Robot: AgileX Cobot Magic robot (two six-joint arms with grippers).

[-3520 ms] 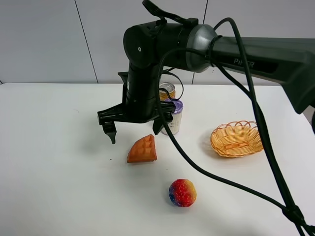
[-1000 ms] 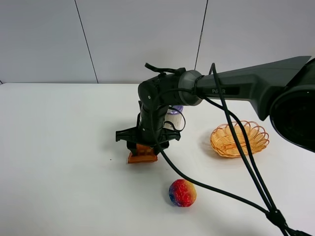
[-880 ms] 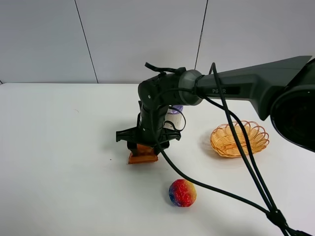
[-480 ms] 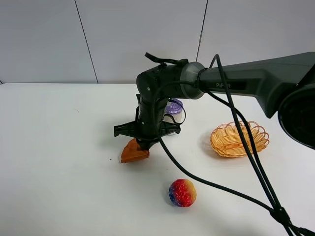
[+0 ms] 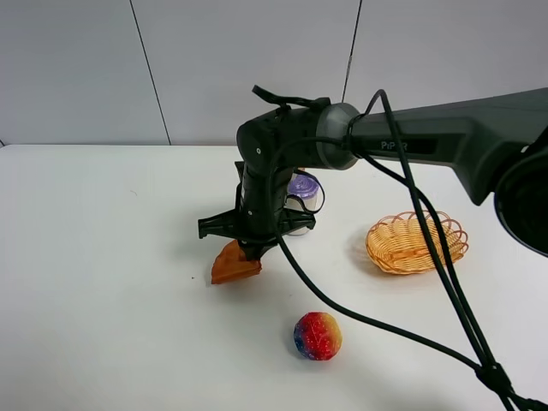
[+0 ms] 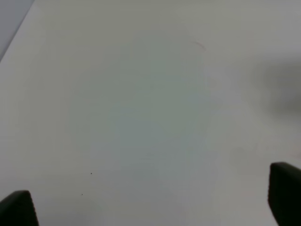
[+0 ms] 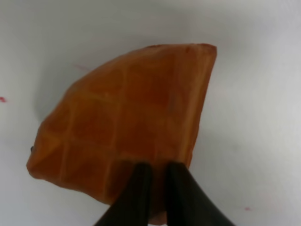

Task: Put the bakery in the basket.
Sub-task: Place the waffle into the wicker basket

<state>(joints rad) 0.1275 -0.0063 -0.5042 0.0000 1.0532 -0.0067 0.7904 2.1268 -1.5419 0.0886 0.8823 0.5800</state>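
Observation:
The bakery (image 5: 235, 263), an orange-brown waffle wedge, is tilted in my right gripper (image 5: 252, 249) at the white table, left of centre. In the right wrist view the two fingers (image 7: 137, 188) are pinched close together on the edge of the waffle (image 7: 122, 132), so the gripper (image 7: 155, 186) is shut on it. The tan wicker basket (image 5: 417, 243) sits empty at the right, well apart from the gripper. My left gripper (image 6: 151, 202) is open over bare table, with only its dark fingertips (image 6: 19, 209) showing. It is out of the exterior high view.
A rainbow-coloured ball (image 5: 318, 335) lies in front of the waffle, toward the near edge. A purple-topped can (image 5: 303, 190) stands behind the right arm, partly hidden. Black cables (image 5: 445, 282) trail from the arm across the right side.
My right gripper came down open over the flat waffle, shut on it and tilted it. Over the last half second it barely moved.

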